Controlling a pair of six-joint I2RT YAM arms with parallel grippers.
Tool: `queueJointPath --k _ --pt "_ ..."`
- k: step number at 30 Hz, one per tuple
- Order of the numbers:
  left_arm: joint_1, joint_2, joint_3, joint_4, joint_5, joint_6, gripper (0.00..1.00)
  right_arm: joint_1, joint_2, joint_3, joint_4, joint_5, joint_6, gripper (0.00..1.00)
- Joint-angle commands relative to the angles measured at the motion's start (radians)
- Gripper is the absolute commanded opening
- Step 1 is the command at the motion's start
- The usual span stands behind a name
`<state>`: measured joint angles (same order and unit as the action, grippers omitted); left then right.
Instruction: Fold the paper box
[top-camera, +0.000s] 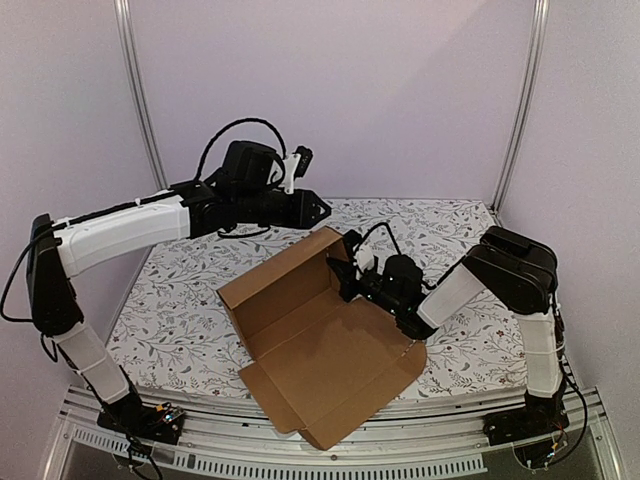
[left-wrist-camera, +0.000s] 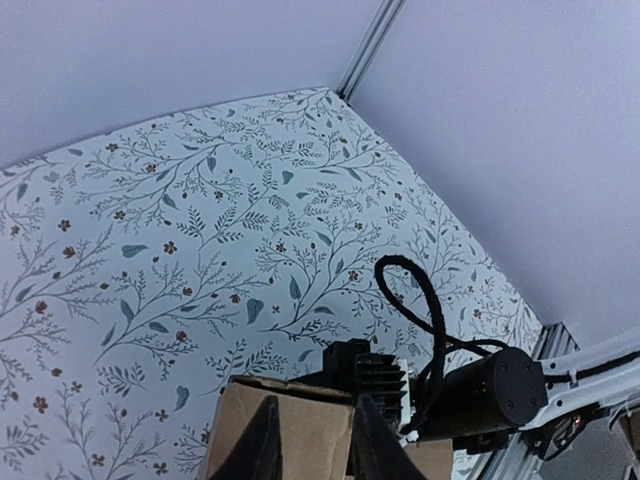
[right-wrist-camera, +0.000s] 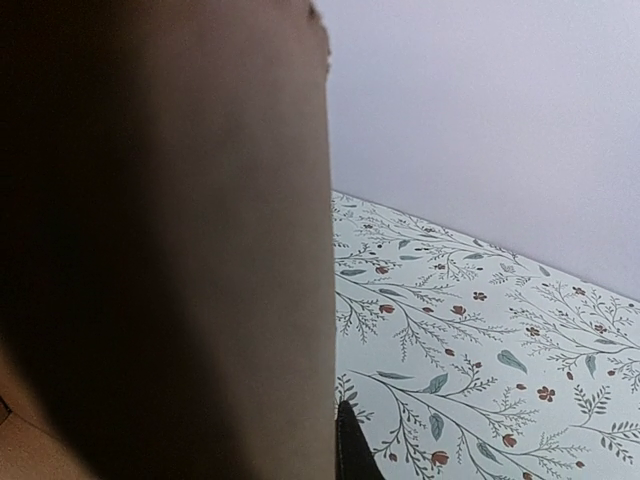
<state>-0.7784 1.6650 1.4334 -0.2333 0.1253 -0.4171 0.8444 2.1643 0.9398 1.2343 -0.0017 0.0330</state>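
Right-hand jaws read closed. On the right gripper (top-camera: 348, 268) I see one dark finger (right-wrist-camera: 350, 448) lying tight against the edge of a cardboard panel. Its partner is hidden behind the board, so I log this gripper as pinched on the paper box (top-camera: 325, 345). Left-hand jaws stand partly apart: the left gripper (left-wrist-camera: 316, 402) shows two dark fingers (left-wrist-camera: 268, 440) with a brown cardboard face between them. Gripping or only framing the board, I cannot tell.

Table (top-camera: 175, 290): pale top printed with grey-blue leaves and small red flowers.

Paper box: plain brown, mid-table, set cornerwise. The far half has a wall raised along its far-left side. The near half lies flat and open, with its near corner reaching over the table's near edge.

Left arm (top-camera: 120, 235): rises from the near left and stretches across to far centre, with its gripper high, just above the box's far corner.

Right arm (top-camera: 510, 290): folds in from the near right and reaches left to the upright panel at the box's right side.

Black cable (left-wrist-camera: 420, 300): loops over the right wrist, just behind the panel's top edge in the left wrist view.
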Motion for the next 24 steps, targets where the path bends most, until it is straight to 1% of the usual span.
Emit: queueJointPath --k 1,4,10,14,19,22,24 --pt "0.011 0.034 0.043 -0.014 0.033 0.002 0.16 0.03 0.028 0.011 -0.067 -0.038 0.005 0.0" --pt "0.011 0.051 0.046 -0.015 0.04 0.003 0.0 0.032 0.031 0.016 -0.082 -0.036 0.007 0.0" --pt "0.011 0.095 0.052 -0.014 0.042 0.002 0.0 0.032 0.032 0.023 -0.1 -0.037 0.01 0.0" --pt "0.011 0.122 0.052 -0.009 0.056 -0.005 0.0 0.033 0.035 0.024 -0.103 -0.035 0.014 0.03" --pt "0.01 0.139 0.015 0.009 0.057 -0.021 0.0 0.033 0.041 0.022 -0.1 -0.022 0.034 0.12" --pt "0.003 0.149 -0.007 0.01 0.048 -0.024 0.0 0.032 0.053 0.017 -0.08 -0.006 0.049 0.2" --pt "-0.001 0.155 -0.022 0.009 0.044 -0.025 0.0 0.033 0.06 0.006 -0.056 -0.004 0.057 0.21"
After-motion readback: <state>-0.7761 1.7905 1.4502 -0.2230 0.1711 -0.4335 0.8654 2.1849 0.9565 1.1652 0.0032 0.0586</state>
